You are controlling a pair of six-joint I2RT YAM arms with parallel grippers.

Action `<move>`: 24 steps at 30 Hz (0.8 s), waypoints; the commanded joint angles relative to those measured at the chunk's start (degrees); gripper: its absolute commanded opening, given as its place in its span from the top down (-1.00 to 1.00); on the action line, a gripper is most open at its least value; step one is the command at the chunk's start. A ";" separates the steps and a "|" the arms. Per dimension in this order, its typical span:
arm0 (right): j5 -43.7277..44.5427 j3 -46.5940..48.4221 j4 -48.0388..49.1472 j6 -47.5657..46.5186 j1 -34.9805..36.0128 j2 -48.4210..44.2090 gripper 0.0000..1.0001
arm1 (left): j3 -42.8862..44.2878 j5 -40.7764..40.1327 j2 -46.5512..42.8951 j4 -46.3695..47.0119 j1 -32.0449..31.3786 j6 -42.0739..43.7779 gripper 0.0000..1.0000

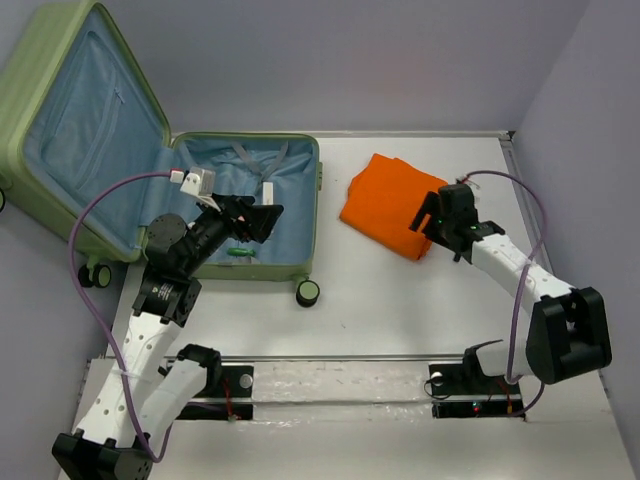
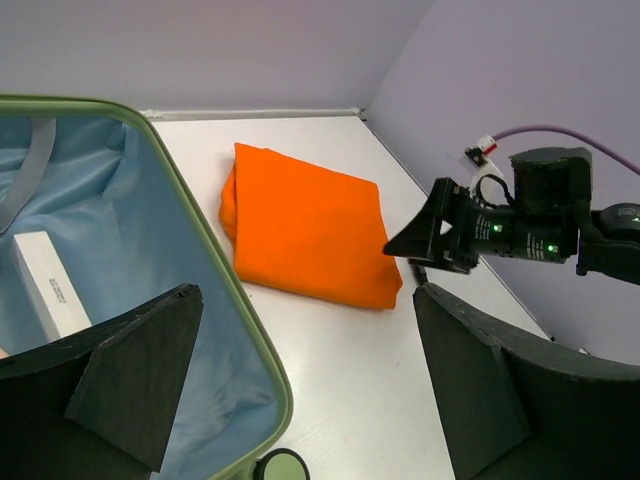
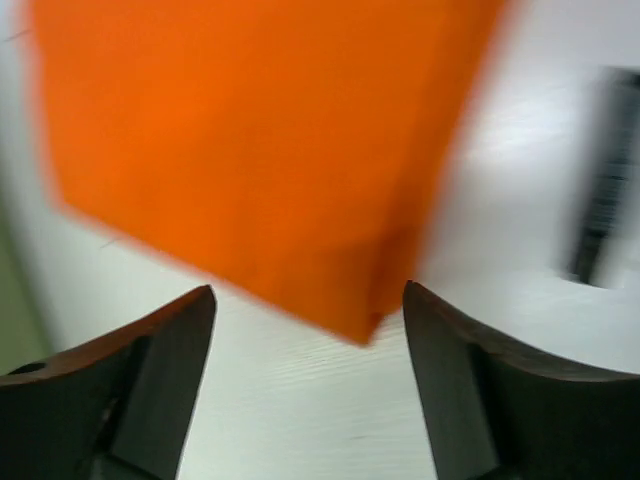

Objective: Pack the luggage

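We see the large light green hard-shell suitcase (image 1: 280,272) lying open on the left of the white table (image 1: 400,310), lid raised. Our left hand (image 1: 268,222) hovers over its base, fingers spread and empty. Our right hand (image 1: 422,220), also spread, hovers above the near corner of the folded orange cloth (image 1: 385,200).

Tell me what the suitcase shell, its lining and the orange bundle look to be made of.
Suitcase shell: probably hard moulded plastic, matte light green, with stiff ribs along the edge. Lining: thin light blue fabric, wrinkled, with sewn seams. Orange bundle: soft matte cloth, folded with rounded edges; the exact fibre cannot be told.
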 commanded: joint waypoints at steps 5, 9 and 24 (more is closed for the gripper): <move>19.01 -4.79 -13.67 -6.03 -14.61 -4.85 -0.72 | 2.58 1.13 0.91 2.07 -2.40 0.59 -0.98; 12.86 -3.92 -10.85 -7.96 -19.90 0.93 -0.57 | 2.49 0.78 0.83 1.98 -2.84 0.77 -0.98; 4.23 -0.13 -8.74 -9.20 -20.61 11.07 0.75 | 2.58 0.69 0.38 1.63 -2.84 1.03 -0.98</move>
